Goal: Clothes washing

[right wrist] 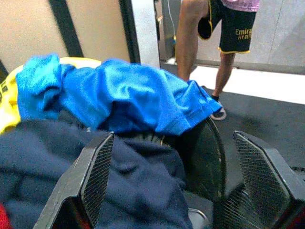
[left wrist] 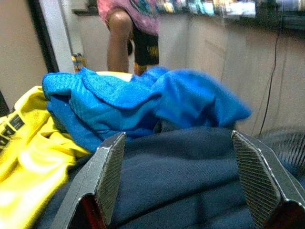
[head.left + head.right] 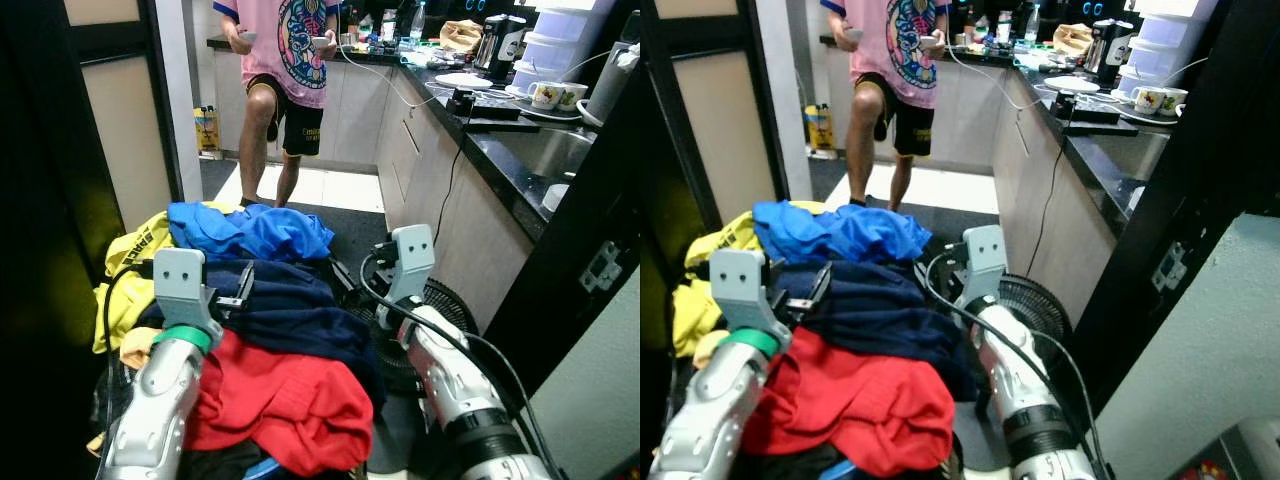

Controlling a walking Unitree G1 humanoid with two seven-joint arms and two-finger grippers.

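A heap of clothes lies just in front of me: a bright blue garment (image 3: 250,232) at the far end, a navy one (image 3: 290,305) in the middle, a red one (image 3: 270,395) nearest me and a yellow one (image 3: 130,270) on the left. My left gripper (image 2: 177,136) hovers open just over the navy garment (image 2: 190,176), pointing toward the blue garment (image 2: 124,100). My right gripper (image 1: 172,136) is open at the heap's right edge, with the navy cloth (image 1: 71,162) under one finger and nothing held.
A person in a pink shirt (image 3: 285,60) stands on the kitchen floor beyond the heap. A black floor fan (image 3: 450,300) sits right of the clothes beside my right arm. A counter (image 3: 500,130) with a kettle and cups runs along the right. A dark door frame (image 3: 40,150) bounds the left.
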